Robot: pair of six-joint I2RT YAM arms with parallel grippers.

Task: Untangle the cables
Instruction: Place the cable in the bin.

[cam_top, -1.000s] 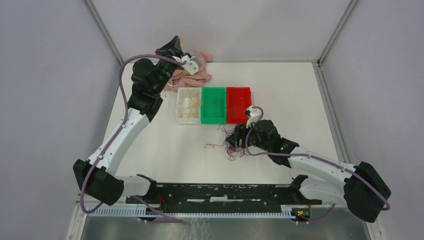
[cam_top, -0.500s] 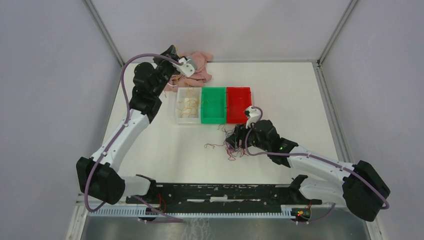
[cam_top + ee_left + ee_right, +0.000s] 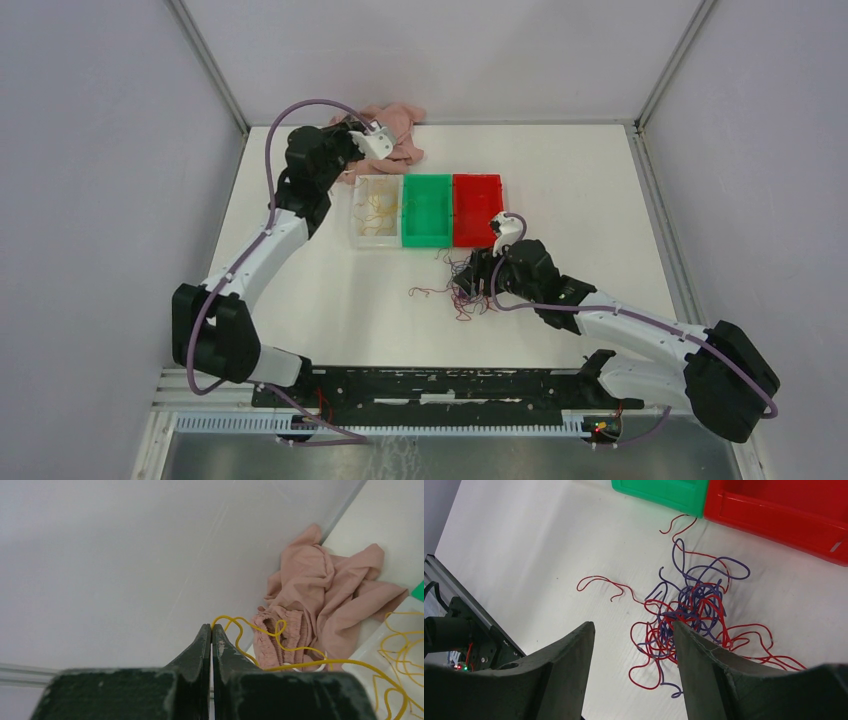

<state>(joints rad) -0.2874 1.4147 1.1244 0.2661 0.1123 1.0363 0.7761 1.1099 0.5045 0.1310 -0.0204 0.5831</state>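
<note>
At the tips of the left end effector (image 3: 211, 627), closed: one yellow cable (image 3: 300, 662) pinched, running down toward the clear bin (image 3: 355, 212) beneath | right end effector (image 3: 631, 627): open, hovering just above the red-and-purple tangle (image 3: 694, 605) on the tabletop (image 3: 524, 555) | step, likely: sorting yellow out | next: release it over the bin, then pinch one loose strand.

The left gripper (image 3: 211, 629) has its two dark fingers pressed flat together, with no gap at the tips. A thin yellow curly cable (image 3: 320, 661) leaves the claw tips, loops to the right and runs low toward the right edge. It crosses a crumpled pink fabric garment (image 3: 325, 600) lying to the right of the claw. Further right and lower, a translucent white plastic tray (image 3: 372, 641) contains loose yellow strands (image 3: 400, 635). A plain grey wall panel (image 3: 125, 555) fills the area above and left of the claw.
</note>
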